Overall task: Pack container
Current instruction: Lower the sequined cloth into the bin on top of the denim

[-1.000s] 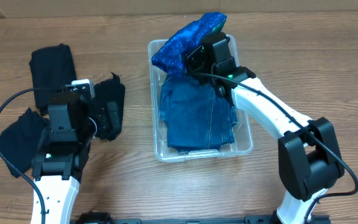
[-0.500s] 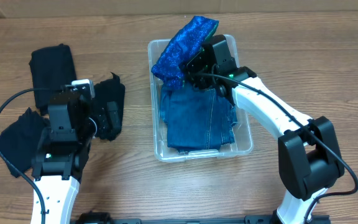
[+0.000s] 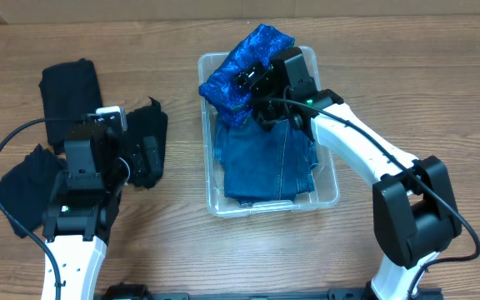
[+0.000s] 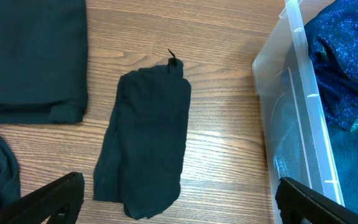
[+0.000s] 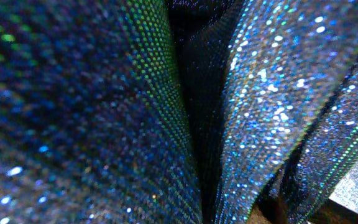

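Observation:
The clear container [image 3: 327, 196] stands mid-table with folded blue jeans [image 3: 265, 158] lying in it. A blue sequined cloth [image 3: 240, 62] is heaped over its far end and far-left rim. My right gripper [image 3: 253, 79] sits on that cloth with its fingers spread, and it looks open. The right wrist view is filled by the sequined cloth [image 5: 104, 93], which hides the fingers. My left gripper [image 4: 179, 202] hangs open over the table, above the near end of a folded black garment [image 4: 148, 143]. The container's wall [image 4: 291, 124] is at the right of that view.
Two more black garments lie left of the container: a folded one [image 3: 69, 92] at the far left and a crumpled one [image 3: 23, 187] nearer the front. The right arm reaches over the container's right side.
The sequined cloth, held up above the container's far end a second ago, has dropped into a heap there. The right gripper's fingers have spread apart. The left arm has not moved.

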{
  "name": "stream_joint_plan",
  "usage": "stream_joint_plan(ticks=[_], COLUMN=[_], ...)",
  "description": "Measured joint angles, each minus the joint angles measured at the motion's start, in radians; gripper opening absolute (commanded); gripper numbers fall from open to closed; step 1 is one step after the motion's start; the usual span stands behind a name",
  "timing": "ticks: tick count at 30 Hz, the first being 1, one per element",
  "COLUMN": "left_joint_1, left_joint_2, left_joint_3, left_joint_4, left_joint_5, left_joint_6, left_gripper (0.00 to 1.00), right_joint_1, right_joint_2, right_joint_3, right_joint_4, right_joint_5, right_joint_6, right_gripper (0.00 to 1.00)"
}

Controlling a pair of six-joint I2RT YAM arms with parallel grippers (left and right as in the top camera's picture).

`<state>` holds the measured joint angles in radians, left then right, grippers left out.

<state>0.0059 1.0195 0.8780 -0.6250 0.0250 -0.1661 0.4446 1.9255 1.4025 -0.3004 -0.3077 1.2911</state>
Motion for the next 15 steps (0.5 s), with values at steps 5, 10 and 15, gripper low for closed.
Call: stream_joint_plan(ticks=[5, 10, 15], left_joint_1=[0.0, 0.0, 0.0], left_joint_2=[0.0, 0.0, 0.0], left_joint_3=[0.0, 0.0, 0.0], left_joint_4=[0.0, 0.0, 0.0], left_joint_5=[0.0, 0.0, 0.0], left_joint_6=[0.0, 0.0, 0.0], left_gripper=[1.0, 1.0, 1.0], right_joint_1=[-0.015, -0.019, -0.019], right_joint_2=[0.0, -0.012, -0.076], right_joint_3=[0.001, 0.003, 0.002], right_joint_4=[-0.141, -0.319, -0.36], right_joint_5=[0.014, 0.141, 0.238], right_joint_6=[0.023, 0.002, -0.199], right_gripper=[1.0, 1.0, 1.0])
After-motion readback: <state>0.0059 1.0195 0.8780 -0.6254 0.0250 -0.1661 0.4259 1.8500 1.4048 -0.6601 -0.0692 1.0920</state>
